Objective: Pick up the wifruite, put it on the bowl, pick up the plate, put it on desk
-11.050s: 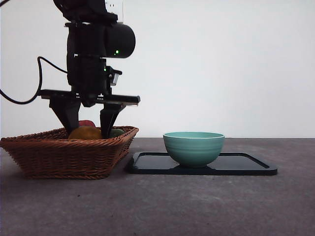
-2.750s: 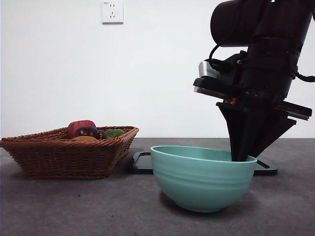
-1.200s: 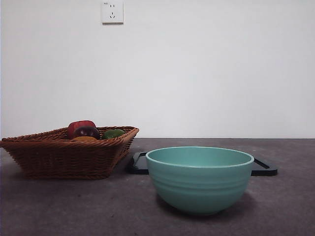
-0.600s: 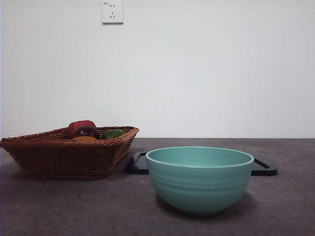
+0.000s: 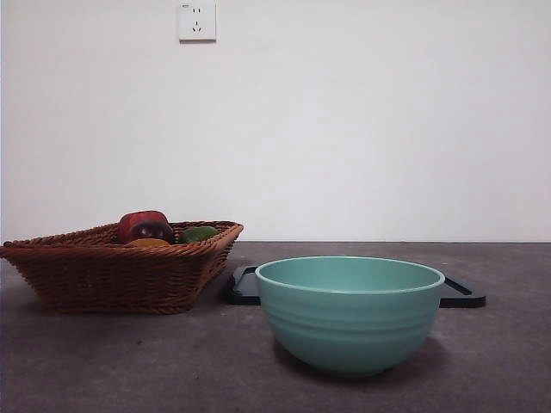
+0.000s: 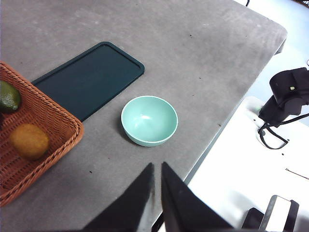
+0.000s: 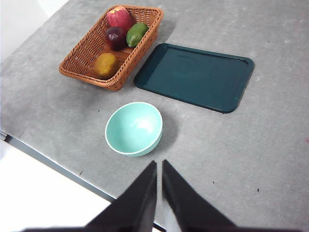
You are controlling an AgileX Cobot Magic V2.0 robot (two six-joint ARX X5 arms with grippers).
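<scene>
Both hands hang high above the surface: the left hand has its jaws pressed nearly together on nothing, and the right hand likewise. Below them the bowl stands empty and upright on the bare surface, just beside the dark tray but off it. Its wifruite lies in the wicker basket, near the purple fruit, green fruit and red fruit.
</scene>
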